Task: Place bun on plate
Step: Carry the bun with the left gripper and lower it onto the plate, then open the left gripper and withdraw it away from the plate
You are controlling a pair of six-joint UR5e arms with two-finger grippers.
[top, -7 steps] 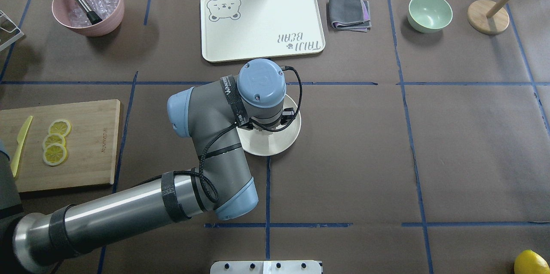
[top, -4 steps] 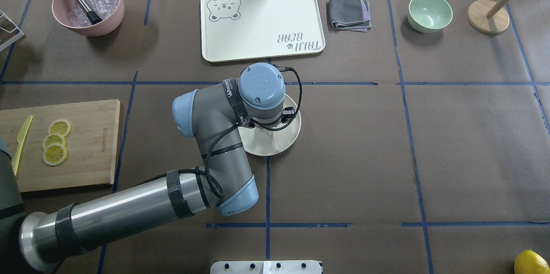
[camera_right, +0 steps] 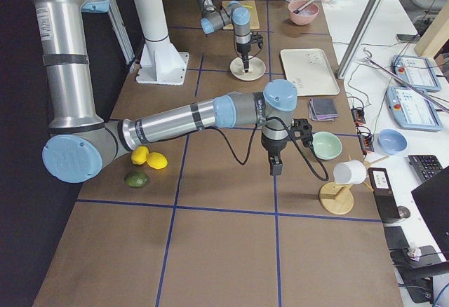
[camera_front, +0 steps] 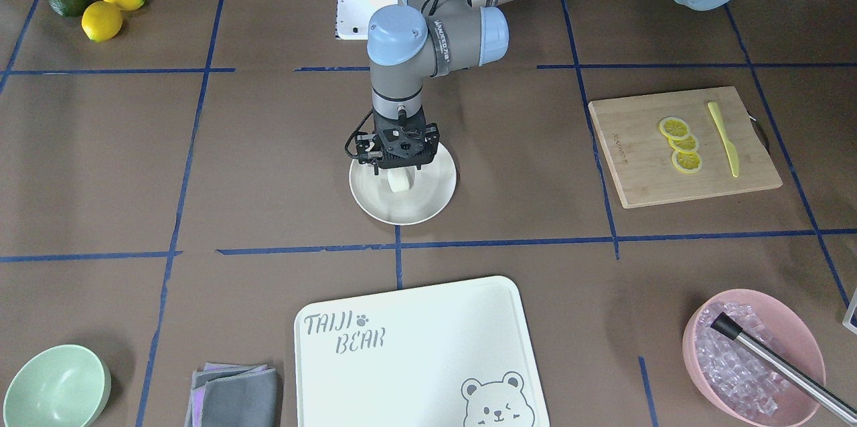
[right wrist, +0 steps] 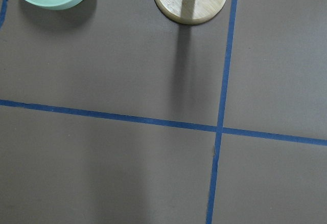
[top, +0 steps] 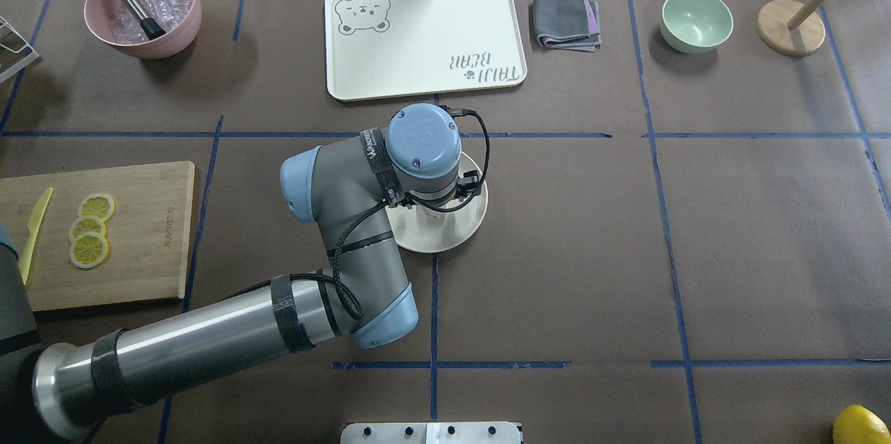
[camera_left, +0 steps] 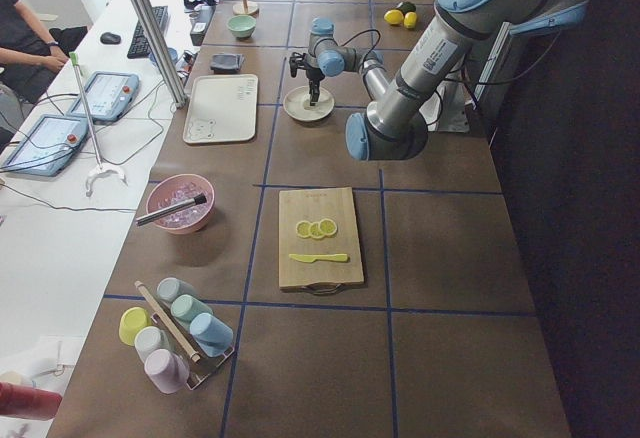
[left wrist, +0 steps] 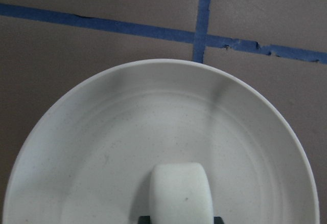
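Note:
The round cream-white plate (camera_front: 435, 203) lies at mid-table, also seen in the overhead view (top: 463, 230) and filling the left wrist view (left wrist: 76, 132). My left gripper (camera_front: 400, 177) points straight down over the plate's robot-side half, opening around the small white bun (camera_front: 400, 184). In the left wrist view the bun (left wrist: 180, 191) sits between two dark fingertips (left wrist: 217, 218) just above or on the plate floor; I cannot tell if it touches. From overhead the wrist hides gripper and bun. My right gripper (camera_right: 274, 169) hangs over bare table near the green bowl; it is open.
A bear-printed tray (top: 424, 37) lies beyond the plate. A cutting board (top: 139, 249) with lemon slices and a yellow knife is at the left. A pink ice bowl (top: 143, 9), folded cloth (top: 565, 18), green bowl (top: 696, 19) and wooden stand (top: 790, 26) line the far edge.
The left wrist has sunk a little lower over the plate, its gripper has opened wider, and its elbow has shifted slightly right. Nothing else has moved.

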